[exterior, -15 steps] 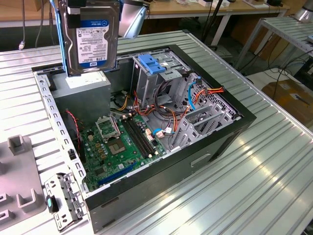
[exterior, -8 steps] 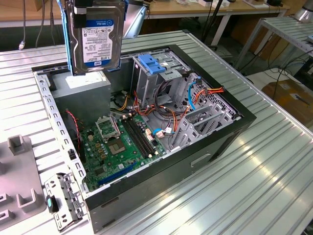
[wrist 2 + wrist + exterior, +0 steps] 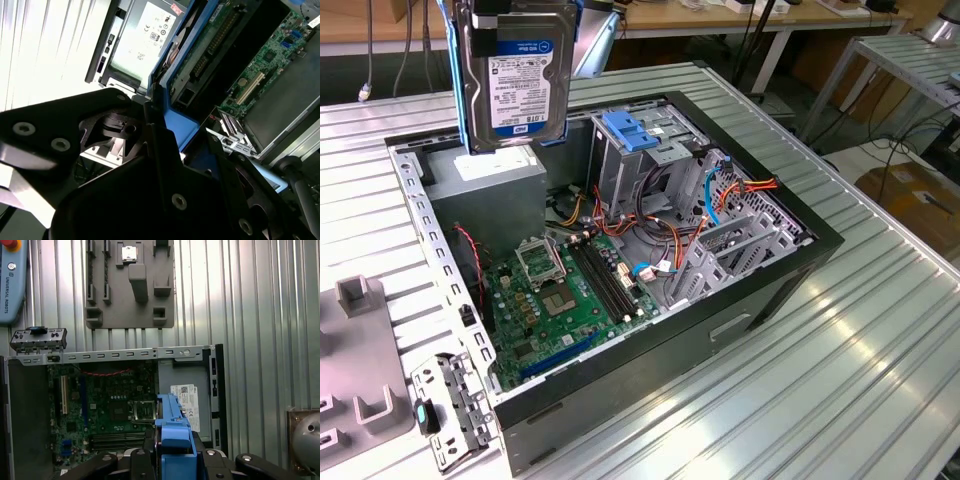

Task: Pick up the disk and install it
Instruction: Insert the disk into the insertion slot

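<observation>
The disk [image 3: 515, 80] is a dark hard drive with a white and blue label, framed by blue carrier rails. It hangs upright in the air over the back corner of the open computer case [image 3: 740, 320], above the grey power supply [image 3: 495, 172]. My gripper [image 3: 525, 8] grips it from above and is shut on its top edge. In the first wrist view, the blue carrier [image 3: 172, 432] sticks out between my black fingers [image 3: 142, 465], with the case below it. The second wrist view has the disk's circuit-board side [image 3: 210, 45] and a blue rail [image 3: 177, 122].
Inside the case lie a green motherboard [image 3: 560, 290], a tall grey drive cage with a blue latch [image 3: 630, 132], and orange and light-blue cables [image 3: 720, 190]. A grey fixture plate [image 3: 350, 360] and a small metal bracket [image 3: 445, 405] sit on the ribbed table at the exterior view's left.
</observation>
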### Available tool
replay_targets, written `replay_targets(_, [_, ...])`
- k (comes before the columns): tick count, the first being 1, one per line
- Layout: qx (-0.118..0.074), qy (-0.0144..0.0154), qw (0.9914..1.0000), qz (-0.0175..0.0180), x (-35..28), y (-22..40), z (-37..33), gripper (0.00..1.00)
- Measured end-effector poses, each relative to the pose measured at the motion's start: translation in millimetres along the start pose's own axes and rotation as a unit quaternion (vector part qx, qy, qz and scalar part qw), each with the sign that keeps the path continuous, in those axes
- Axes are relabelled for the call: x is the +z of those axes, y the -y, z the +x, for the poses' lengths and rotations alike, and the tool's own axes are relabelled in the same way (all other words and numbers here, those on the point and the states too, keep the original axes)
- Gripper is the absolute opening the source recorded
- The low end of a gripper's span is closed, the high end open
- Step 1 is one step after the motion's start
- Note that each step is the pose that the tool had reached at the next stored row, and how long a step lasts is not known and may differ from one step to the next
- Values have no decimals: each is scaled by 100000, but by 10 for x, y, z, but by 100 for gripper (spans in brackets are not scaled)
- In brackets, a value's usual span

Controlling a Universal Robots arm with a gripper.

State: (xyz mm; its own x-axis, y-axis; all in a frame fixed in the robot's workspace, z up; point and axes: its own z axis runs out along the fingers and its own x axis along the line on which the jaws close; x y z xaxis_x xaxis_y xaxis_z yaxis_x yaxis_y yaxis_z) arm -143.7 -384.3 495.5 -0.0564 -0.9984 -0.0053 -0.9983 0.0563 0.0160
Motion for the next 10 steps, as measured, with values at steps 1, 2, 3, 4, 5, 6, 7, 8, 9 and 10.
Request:
replay_targets(1, [-5, -2, 100000, 3, 0, 1, 3, 37])
replay_targets(2, [-6, 4, 100000, 5, 0, 1, 7, 37])
replay_targets(3, [-4, -6, 100000, 1, -1, 1, 14, 37])
replay_targets(4, [-4, -3, 100000, 3, 0, 2, 20, 37])
replay_targets(5, [-1, -2, 100000, 2, 0, 2, 25, 37])
replay_targets(6, [-1, -2, 100000, 3, 0, 2, 30, 37])
replay_targets(7, [0, 1, 100000, 6, 0, 2, 34, 37])
replay_targets(8, [1, -1, 100000, 2, 0, 2, 38, 37])
replay_targets(9, [-1, -1, 100000, 5, 0, 3, 51, 37])
replay_targets(10, [-1, -3, 100000, 1, -1, 3, 58, 37])
